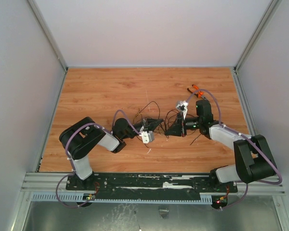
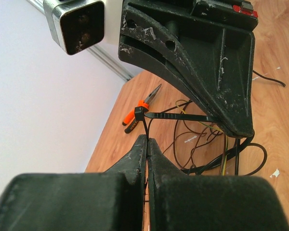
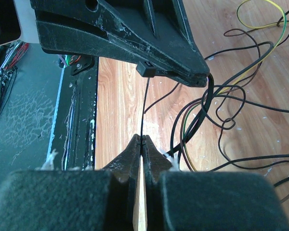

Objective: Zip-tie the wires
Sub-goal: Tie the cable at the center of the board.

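Top view: two arms; left claw (image 1: 160, 124) and right claw (image 1: 168, 130) nearly tip to tip. One tangle of wires (image 1: 149, 109) lies just beside them, mid-surface. One pliers (image 1: 196, 90) lies toward the far right corner. Wood-grain bench (image 1: 101, 91), pale walls (image 1: 149, 29) on three sides, rail (image 1: 149, 179) along the near edge

Left wrist: left claw (image 2: 147, 142) clenched on one black tie (image 2: 176, 116); wires (image 2: 197, 140) on the bench beyond

Right wrist: right claw (image 3: 141, 140) clenched on the tie's strap (image 3: 144, 106); wires (image 3: 221, 103) just right of it
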Controlling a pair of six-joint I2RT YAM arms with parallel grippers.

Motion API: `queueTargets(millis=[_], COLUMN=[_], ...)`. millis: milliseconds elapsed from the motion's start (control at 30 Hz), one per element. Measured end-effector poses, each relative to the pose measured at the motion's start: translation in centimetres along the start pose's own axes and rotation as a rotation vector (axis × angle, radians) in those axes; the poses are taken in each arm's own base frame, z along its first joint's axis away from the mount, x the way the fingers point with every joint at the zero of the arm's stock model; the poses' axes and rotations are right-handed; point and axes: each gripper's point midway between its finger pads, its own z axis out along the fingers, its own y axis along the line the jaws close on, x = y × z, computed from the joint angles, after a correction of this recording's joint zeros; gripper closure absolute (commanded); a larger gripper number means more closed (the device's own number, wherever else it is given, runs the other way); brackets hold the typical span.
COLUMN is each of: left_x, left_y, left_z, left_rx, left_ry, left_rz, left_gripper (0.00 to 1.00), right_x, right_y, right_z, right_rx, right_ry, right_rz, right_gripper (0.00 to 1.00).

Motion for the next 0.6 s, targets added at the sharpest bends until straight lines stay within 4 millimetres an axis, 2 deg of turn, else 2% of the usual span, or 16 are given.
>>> queueTargets(millis=[600], left_x=[0.11], left_y=[0.06], left_z=[-0.02], left_rx=[-0.005], left_ry=[0.005], left_rz=[-0.001], left_gripper=[1.0], right_x=[0.49], right_y=[0.1], right_z=[-0.02], right_rx=[0.0], right_ry=[0.004], right_rz=[0.012], right_gripper=[1.0])
